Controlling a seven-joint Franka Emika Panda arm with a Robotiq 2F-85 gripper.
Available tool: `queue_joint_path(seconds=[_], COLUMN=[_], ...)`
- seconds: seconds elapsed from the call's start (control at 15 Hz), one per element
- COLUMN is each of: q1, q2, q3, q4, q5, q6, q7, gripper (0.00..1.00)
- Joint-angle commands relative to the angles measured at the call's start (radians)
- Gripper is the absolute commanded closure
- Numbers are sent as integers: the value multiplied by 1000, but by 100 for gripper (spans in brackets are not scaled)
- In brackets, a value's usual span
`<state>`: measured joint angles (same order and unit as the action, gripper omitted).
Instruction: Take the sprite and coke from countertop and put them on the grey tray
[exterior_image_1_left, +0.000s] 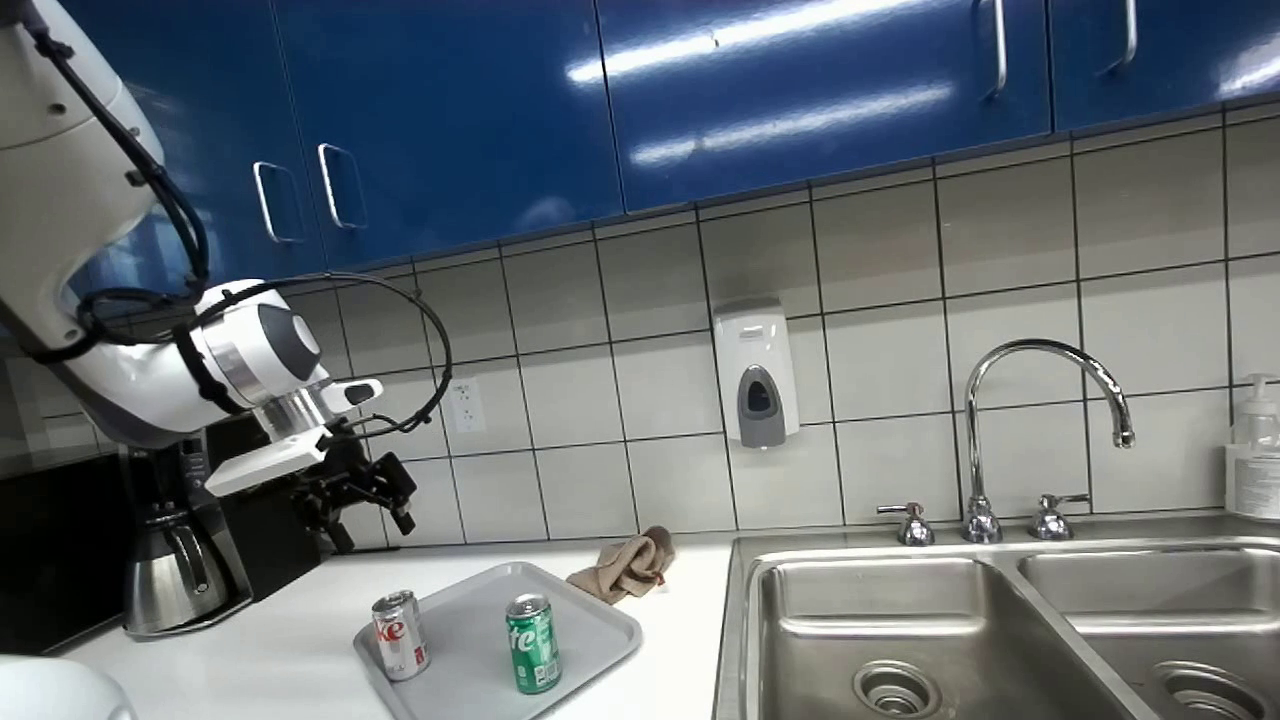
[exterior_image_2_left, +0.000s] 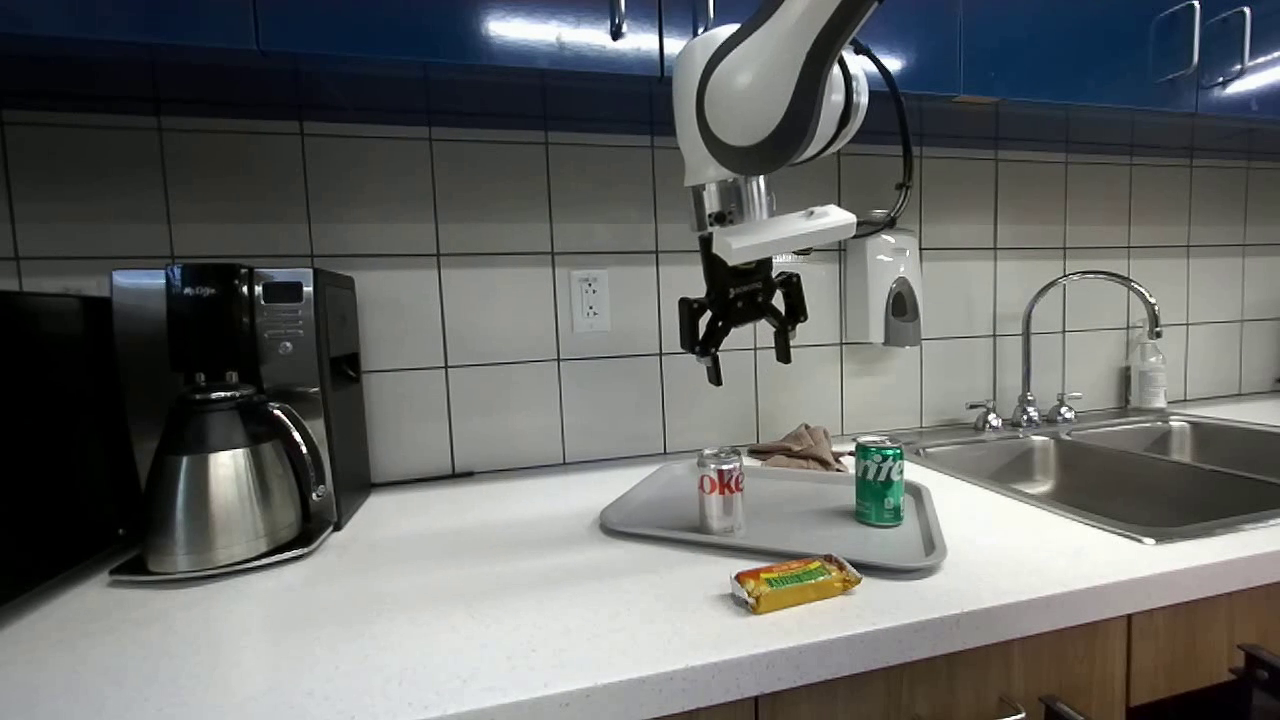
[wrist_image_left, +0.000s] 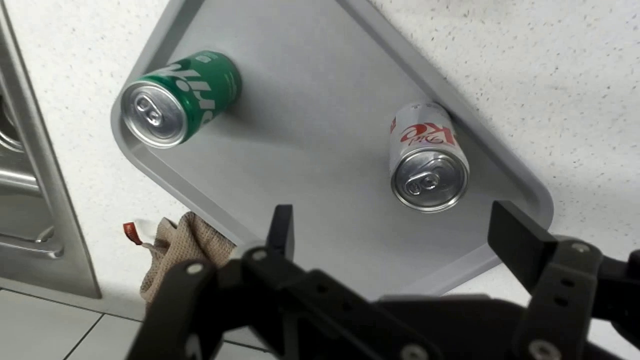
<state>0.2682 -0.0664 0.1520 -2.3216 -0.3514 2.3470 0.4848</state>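
Observation:
The sprite, a green can with a silver top, stands upright on the grey tray in both exterior views (exterior_image_1_left: 534, 648) (exterior_image_2_left: 880, 490) and the wrist view (wrist_image_left: 212, 82). The coke, a silver can with red lettering, stands upright on the same tray (exterior_image_1_left: 402, 645) (exterior_image_2_left: 722, 505) (wrist_image_left: 425, 125). The grey tray (exterior_image_1_left: 465, 635) (exterior_image_2_left: 800, 515) (wrist_image_left: 320, 100) lies on the white countertop (exterior_image_2_left: 450, 600) (wrist_image_left: 575, 75). My gripper (exterior_image_1_left: 373, 530) (exterior_image_2_left: 748, 361) is open and empty, well above the tray and apart from both cans. Its spread fingers show in the wrist view (wrist_image_left: 392, 225).
A yellow-wrapped snack bar (exterior_image_2_left: 795, 583) lies in front of the tray. A brown cloth (exterior_image_1_left: 625, 567) (wrist_image_left: 187, 245) lies behind it. A coffee maker (exterior_image_2_left: 345, 400) with a steel pot stands at one side, the steel sink (exterior_image_1_left: 745, 640) at the other. A soap dispenser (exterior_image_1_left: 757, 375) hangs on the wall.

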Motion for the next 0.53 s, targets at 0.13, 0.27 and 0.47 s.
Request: queue_joint_path(seconds=[0.13, 0.27, 0.47], q1=[-29, -31, -43], q2=[-162, -206, -165], q3=[70, 83, 93], q4=[-107, -136, -111], q5=[0, 28, 27], q6=[-59, -75, -51], q7=[70, 66, 45], gripper=[0, 0, 0])
